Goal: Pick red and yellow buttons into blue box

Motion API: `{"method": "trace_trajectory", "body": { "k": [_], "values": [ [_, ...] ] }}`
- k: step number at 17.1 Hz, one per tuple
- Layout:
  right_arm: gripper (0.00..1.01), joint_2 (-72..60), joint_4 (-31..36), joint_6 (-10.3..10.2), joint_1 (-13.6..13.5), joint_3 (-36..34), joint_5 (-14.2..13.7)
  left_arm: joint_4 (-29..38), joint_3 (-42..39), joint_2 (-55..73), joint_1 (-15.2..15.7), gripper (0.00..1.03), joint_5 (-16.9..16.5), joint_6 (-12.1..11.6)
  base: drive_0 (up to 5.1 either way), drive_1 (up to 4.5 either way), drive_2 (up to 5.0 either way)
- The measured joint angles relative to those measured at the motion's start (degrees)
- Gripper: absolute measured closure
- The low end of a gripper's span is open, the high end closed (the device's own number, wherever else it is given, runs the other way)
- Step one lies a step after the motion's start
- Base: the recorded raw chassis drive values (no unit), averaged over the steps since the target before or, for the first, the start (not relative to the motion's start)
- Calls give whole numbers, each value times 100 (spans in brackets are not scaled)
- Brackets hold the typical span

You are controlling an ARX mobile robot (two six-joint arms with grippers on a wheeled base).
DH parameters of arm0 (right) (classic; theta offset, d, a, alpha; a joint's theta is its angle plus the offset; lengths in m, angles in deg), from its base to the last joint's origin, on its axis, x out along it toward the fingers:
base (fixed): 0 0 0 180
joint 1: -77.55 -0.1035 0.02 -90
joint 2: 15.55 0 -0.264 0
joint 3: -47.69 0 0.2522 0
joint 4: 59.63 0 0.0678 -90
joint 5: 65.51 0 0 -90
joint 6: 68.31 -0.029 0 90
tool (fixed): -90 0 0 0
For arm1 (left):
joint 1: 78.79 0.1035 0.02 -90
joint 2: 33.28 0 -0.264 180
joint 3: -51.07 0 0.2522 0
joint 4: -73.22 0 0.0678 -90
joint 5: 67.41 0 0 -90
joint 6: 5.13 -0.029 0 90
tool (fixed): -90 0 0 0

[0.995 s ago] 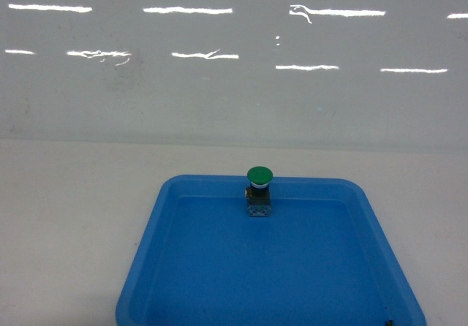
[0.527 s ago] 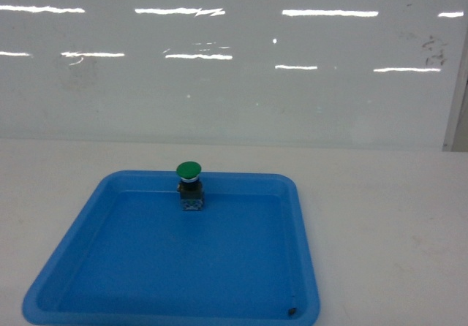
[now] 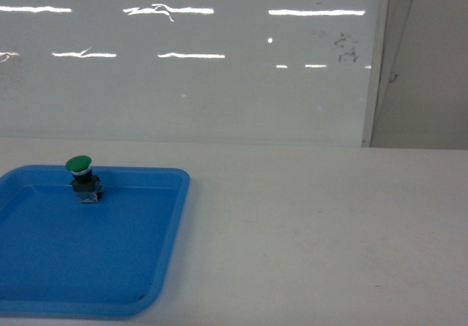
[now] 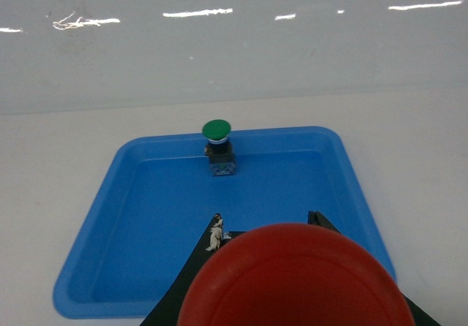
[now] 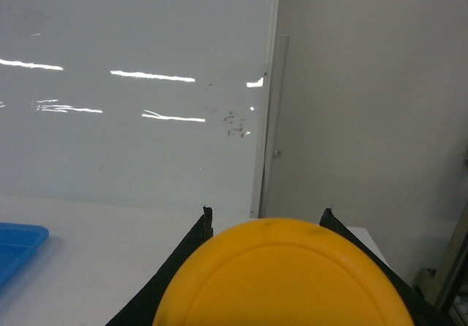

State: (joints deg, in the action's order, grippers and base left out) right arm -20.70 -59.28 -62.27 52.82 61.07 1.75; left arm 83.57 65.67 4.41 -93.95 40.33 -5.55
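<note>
In the left wrist view a round red cap fills the bottom of the frame: the red button [image 4: 296,278]. My left gripper [image 4: 265,218] is shut on it, and its black fingers show on either side of the cap. My right gripper [image 5: 267,213] is likewise shut on the yellow button [image 5: 281,278], whose yellow-orange cap hides the lower part of the right wrist view. Both buttons' bases are hidden. The blue box is out of view. Neither gripper shows in the head view.
A shallow blue tray [image 3: 157,267] [image 4: 110,231] lies on the white table, with a green-capped button [image 3: 82,178] [image 4: 219,145] standing by its far rim. A glossy white wall runs behind. Its vertical edge [image 3: 373,70] [image 5: 267,121] meets a grey wall at the right.
The head view has swung to the right: the tray and green button have slid from the middle to the left edge, and the wall's end has come into sight.
</note>
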Motion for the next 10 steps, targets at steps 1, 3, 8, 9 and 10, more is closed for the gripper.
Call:
{"method": "trace_trajectory", "body": {
  "k": [1,3,8,9,10],
  "values": [
    [62,0,2,0,0,0,-4,15,0,2,0,77,2,0,503,-242,-242],
    [62,0,0,0,0,0,0,4,0,2,0,77,2,0,504,-237,-237],
    [62,0,4,0,0,0,0,13,0,2,0,77,2,0,501,-240,-240],
    [62,0,0,0,0,0,-4,15,0,2,0,77,0,0,499,-242,-242],
    [62,0,2,0,0,0,-4,13,0,2,0,77,0,0,499,-242,-242]
  ]
}}
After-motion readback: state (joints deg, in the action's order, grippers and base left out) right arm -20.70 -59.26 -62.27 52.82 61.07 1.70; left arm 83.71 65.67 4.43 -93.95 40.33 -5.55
